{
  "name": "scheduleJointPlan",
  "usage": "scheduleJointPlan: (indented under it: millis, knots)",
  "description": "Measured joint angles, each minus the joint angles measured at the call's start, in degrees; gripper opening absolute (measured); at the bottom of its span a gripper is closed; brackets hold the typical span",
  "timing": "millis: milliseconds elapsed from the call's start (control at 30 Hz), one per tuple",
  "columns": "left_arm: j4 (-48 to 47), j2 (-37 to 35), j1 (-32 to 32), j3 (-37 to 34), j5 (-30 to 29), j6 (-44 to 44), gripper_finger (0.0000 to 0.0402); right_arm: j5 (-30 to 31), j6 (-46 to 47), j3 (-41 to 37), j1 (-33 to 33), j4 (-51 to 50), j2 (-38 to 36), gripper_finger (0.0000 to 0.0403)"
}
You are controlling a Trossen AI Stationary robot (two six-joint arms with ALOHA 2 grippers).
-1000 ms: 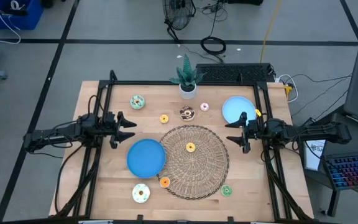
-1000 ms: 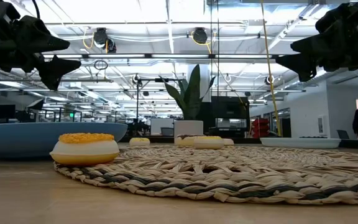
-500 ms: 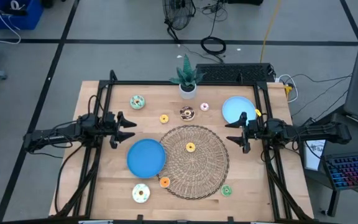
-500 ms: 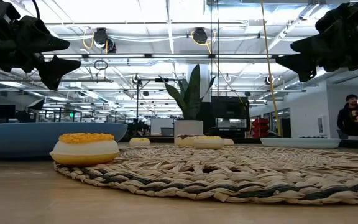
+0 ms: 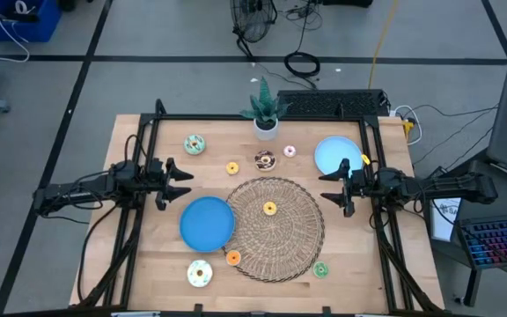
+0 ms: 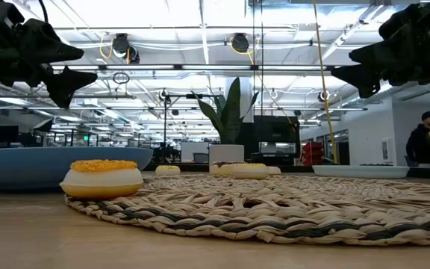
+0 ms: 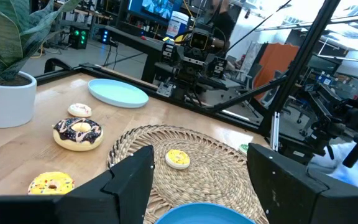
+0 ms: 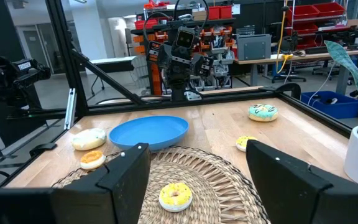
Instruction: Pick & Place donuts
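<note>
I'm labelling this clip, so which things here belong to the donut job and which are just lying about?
Job: mint donut, yellow donut on the mat, brown donut, orange donut, green donut.
Lying about: wicker mat, blue plate, potted plant.

On your table nothing has shifted; only the person (image 6: 428, 138) behind the pale blue plate (image 6: 360, 171) has stepped slightly leftward.

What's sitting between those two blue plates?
In the high view, the woven mat with one yellow donut lies between the dark blue plate and light blue plate.
</note>
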Motion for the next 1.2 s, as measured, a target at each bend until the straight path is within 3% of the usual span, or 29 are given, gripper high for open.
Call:
scheduleJointPlan:
  millis: [1033,1200]
  knots:
    - [0.0,0.0,0.0,0.0,0.0,0.0,0.0255,0.0,0.1,0.0,0.0,0.0,0.0,0.0251]
    - [0.0,0.0,0.0,0.0,0.0,0.0,0.0255,0.0,5.5,0.0,0.0,1.7,0.0,0.0251]
